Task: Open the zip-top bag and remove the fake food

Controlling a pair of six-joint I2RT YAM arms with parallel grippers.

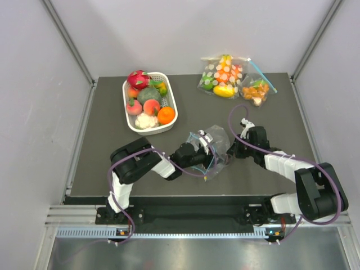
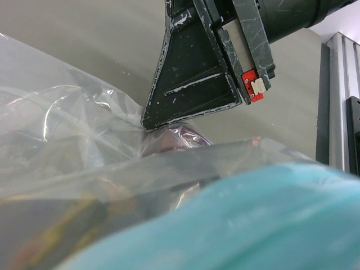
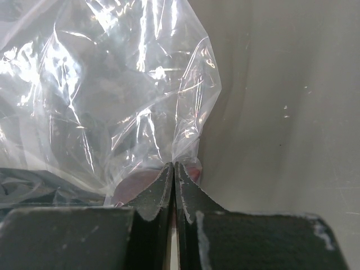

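The clear zip-top bag (image 1: 218,140) lies crumpled at mid-table between both arms. My right gripper (image 1: 235,149) is shut on a fold of the bag's edge; its wrist view shows the jaws pressed together (image 3: 174,166) on the plastic (image 3: 112,84). A dark red piece of fake food (image 3: 140,183) shows through the bag beside those jaws. My left gripper (image 1: 197,153) is close beside it at the bag's edge. In its wrist view the blurred teal zip strip (image 2: 253,225) and plastic (image 2: 67,129) hide its fingers. The right gripper (image 2: 151,122) shows there, above the reddish piece (image 2: 174,140).
A white basket (image 1: 172,100) at back left holds a dragon fruit (image 1: 138,79), a peach (image 1: 151,107), an orange and vegetables. A polka-dot bag (image 1: 222,76) and a small bag of orange pieces (image 1: 256,90) lie at the back right edge.
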